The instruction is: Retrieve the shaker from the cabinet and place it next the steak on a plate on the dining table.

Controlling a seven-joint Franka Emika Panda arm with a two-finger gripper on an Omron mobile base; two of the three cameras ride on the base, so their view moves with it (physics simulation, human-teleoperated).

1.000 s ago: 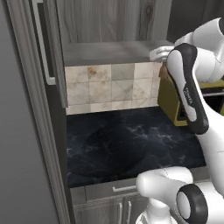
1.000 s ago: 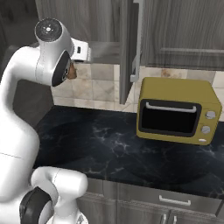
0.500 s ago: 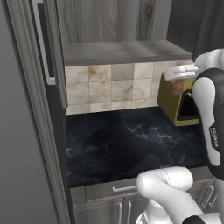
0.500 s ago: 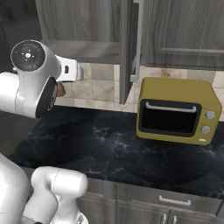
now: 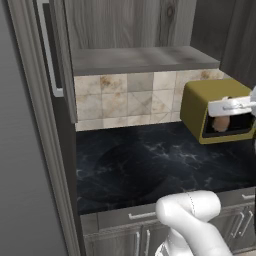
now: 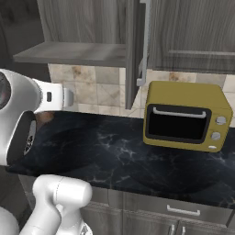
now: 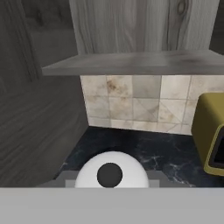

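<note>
Cabinet point(image 5: 125, 25) first: you have one, grey wood-grain, its two doors point(image 6: 132, 50) swung open with one silver bar handle point(image 6: 146, 46) on each. Below it runs one black marble counter point(image 5: 140, 165) backed by beige tiles point(image 5: 125, 102). One mustard-yellow oven point(image 6: 186, 117) sits on the counter, to the right of the open cabinet. One shaker point(image 5: 220, 125) is in play, brown with a white top.

Your arm rises from the base and reaches out level above the counter. In the left base view the gripper point(image 5: 222, 119) sits at the right edge, in front of the oven. Its fingers are spread wide around the shaker, which hangs below the hand, clear of the counter and outside the cabinet. In the hand view the shaker's white top shows between the fingertips.

A second ago your hand was up at the shelf's right end. It has since swung out and down, carrying the shaker away from the cabinet. The grip has not changed.
</note>
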